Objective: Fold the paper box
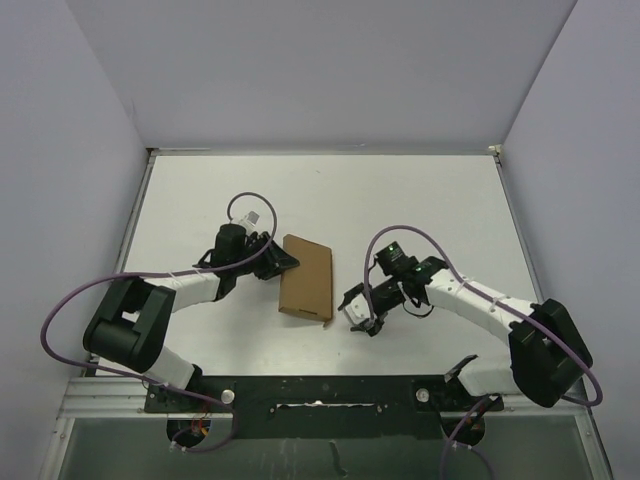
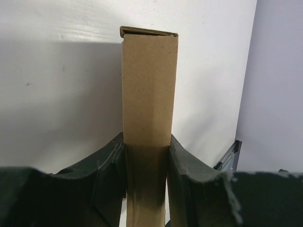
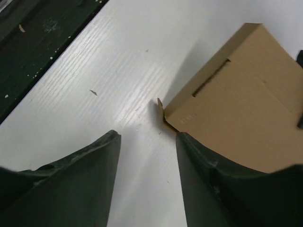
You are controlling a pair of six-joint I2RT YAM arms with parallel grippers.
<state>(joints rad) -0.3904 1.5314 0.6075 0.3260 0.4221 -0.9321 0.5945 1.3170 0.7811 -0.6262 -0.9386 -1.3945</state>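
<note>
Both arms [image 1: 185, 292] [image 1: 470, 298] reach inward, left jaws clamping paper box [image 1: 306, 276].

No text, label, brand, number or sign can be read in any view. The paper box [image 1: 307, 277] is plain brown cardboard, and the tabletop [image 1: 420, 200] is plain white.

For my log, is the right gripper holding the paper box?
No, the right gripper stands open beside the paper box, gripping nothing.
</note>
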